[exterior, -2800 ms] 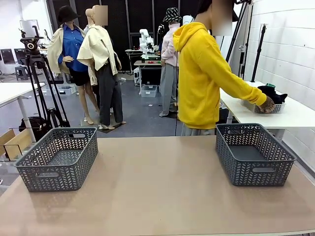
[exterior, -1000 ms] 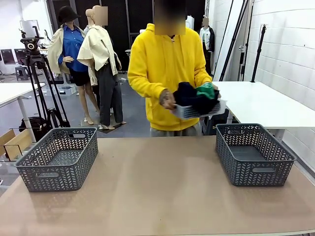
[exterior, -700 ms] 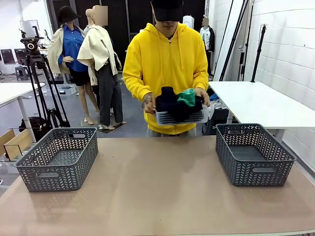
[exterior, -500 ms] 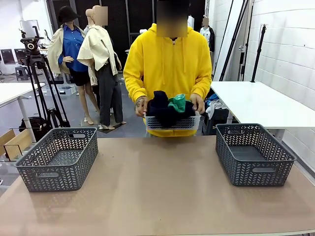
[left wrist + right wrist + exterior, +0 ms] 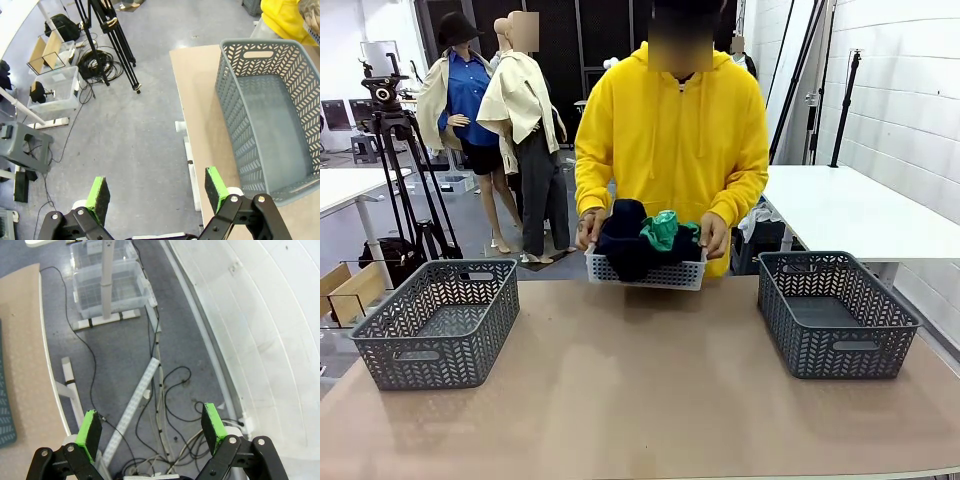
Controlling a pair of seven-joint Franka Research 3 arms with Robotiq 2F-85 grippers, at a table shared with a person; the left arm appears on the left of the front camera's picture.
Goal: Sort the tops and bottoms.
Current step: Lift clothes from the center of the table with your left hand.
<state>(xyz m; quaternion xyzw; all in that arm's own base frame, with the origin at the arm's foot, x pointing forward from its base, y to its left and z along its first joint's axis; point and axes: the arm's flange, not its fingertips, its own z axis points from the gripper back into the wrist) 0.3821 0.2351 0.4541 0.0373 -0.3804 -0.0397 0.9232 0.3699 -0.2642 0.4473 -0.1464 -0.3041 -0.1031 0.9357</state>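
At the left, the left gripper [image 5: 156, 192] is seen with its pads spread apart and empty over the floor, near the empty left grey basket [image 5: 438, 320]. At centre, the tops and bottoms [image 5: 625, 240], dark navy and black with one bright green piece [image 5: 661, 228], are heaped in a white basket [image 5: 645, 270] held by the person [image 5: 670, 140] at the table's [image 5: 640, 400] far edge; soft, light and floppy, they are likely best pinched at a raised fold. At the right, the right grey basket [image 5: 835, 312] is empty, and the right gripper [image 5: 151, 427] is parted, nothing held, over the floor.
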